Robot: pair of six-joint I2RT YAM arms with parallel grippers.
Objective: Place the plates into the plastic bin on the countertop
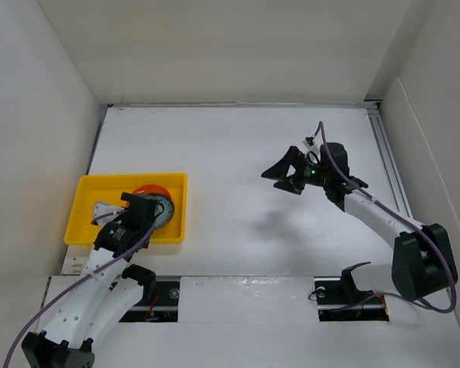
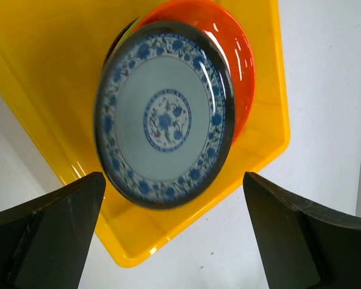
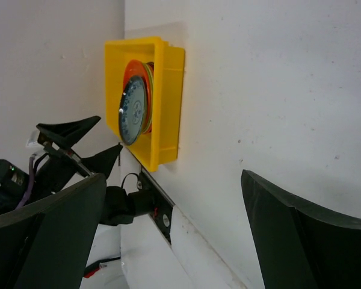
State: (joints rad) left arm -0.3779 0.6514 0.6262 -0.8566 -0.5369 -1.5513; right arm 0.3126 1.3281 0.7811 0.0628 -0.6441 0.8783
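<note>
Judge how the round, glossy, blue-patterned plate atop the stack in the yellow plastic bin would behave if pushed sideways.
The glossy blue-patterned plate shows glare, so probably slides easily. It sits off-centre on the round orange plate, so a push might rock it. The yellow plastic bin, low-walled, should stop it.

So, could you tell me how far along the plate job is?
Looks nearly done: the grey-teal patterned round plate tops a stack, orange plate beneath, inside the yellow plastic bin. Nothing is in hand: left gripper and right gripper are open. No plate shows on the white countertop, so perhaps nothing is left.
</note>
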